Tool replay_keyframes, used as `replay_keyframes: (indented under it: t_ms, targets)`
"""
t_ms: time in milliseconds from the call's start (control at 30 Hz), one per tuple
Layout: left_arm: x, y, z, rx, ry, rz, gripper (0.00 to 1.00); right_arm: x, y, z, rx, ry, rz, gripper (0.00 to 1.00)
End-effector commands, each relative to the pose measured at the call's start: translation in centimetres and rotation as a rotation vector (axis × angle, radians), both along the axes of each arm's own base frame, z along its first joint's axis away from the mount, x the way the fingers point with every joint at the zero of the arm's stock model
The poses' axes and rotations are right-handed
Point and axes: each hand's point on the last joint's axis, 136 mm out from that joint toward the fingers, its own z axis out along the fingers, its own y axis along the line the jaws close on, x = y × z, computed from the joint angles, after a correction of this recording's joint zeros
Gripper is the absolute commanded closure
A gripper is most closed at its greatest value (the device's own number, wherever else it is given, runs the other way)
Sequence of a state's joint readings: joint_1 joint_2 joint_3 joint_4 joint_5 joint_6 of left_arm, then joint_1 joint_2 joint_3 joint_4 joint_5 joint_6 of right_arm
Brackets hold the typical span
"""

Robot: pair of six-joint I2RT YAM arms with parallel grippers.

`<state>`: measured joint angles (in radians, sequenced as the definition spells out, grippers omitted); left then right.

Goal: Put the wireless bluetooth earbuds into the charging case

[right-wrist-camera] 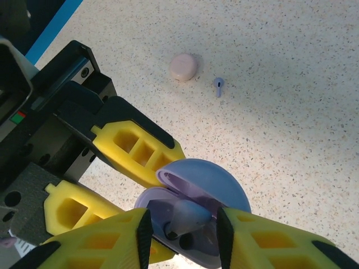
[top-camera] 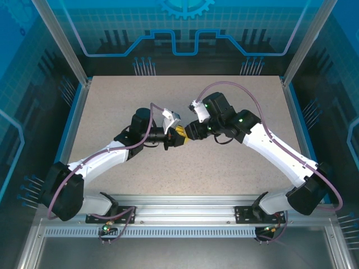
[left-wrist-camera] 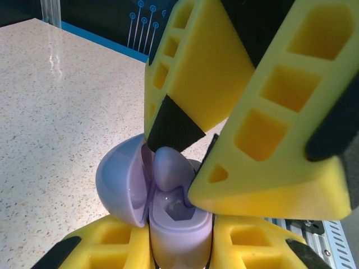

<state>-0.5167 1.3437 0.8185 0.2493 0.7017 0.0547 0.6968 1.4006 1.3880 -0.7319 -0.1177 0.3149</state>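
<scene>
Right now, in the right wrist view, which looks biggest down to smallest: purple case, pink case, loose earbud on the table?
Purple case, but it is nearest the camera
Pink case
Loose earbud

The right tool (right-wrist-camera: 182,238) is yellow (black pads); between its fingers a lilac bud (right-wrist-camera: 188,216), over a lilac case (right-wrist-camera: 216,182); beyond, a pale pink case (right-wrist-camera: 183,66) on speckled beige counter (right-wrist-camera: 280,112).

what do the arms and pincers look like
both the left arm and right arm have white shells, black joints and looping purple cables. left pincer and right pincer have yellow cut-out fingers with black pads.
</scene>
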Motion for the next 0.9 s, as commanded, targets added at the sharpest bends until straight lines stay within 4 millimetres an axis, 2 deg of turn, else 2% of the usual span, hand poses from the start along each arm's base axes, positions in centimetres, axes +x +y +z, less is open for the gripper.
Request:
replay_keyframes:
  t_ms: [0, 367, 500, 633, 867]
  targets:
    - [-0.1, -0.6, 2.6, -0.037, -0.080, -0.015, 0.85, 0.8, 0.5, 0.5, 0.041, 0.024, -0.029, 0.63]
    - [1.1, -0.5, 2.8, -0.044, -0.094, 0.052, 0.86, 1.8, 0.7, -1.0, 0.046, 0.085, -0.121, 0.64]
    - [1.1, -0.6, 2.8, -0.046, -0.093, 0.053, 0.86, 1.9, 0.8, -1.3, 0.047, 0.093, -0.132, 0.72]
    - [1.2, -0.5, 2.4, -0.037, -0.089, 0.064, 0.85, 2.2, 0.2, -0.6, 0.047, 0.065, -0.162, 0.78]
    - [1.4, -0.2, 1.8, -0.021, -0.081, 0.086, 0.85, 2.1, -0.6, 1.1, 0.094, 0.020, -0.177, 0.79]
